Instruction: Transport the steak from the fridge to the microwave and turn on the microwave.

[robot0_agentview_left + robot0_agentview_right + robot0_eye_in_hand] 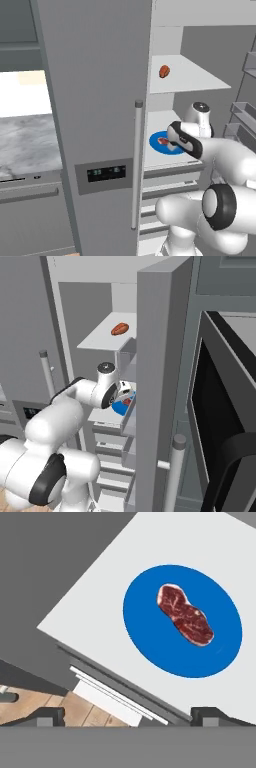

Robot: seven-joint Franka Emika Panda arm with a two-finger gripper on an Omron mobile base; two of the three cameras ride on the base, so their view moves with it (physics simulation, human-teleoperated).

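Steak (185, 614): flat, lumpy oblong slab, dark red with pale marbling and a thin white fat edge at one end; it lies on the plate, near the middle.
Plate (145, 642): smooth round disc, plain bright blue, flat on a white shelf.
Shelf (95, 607): matte white board with a straight front edge, inside the fridge.
Fridge (95, 100): tall grey body, smooth flat panels, one door open; long round bar handle (136, 165) and small dark display (106, 173) on the shut door.
Gripper (128, 717): fingers spread wide, holding nothing, hovering above the shelf's front edge, apart from the steak.
Upper shelf (200, 75): white, bearing a small rounded orange-brown lump (164, 71).
Microwave (225, 406): dark glossy glass door at right.
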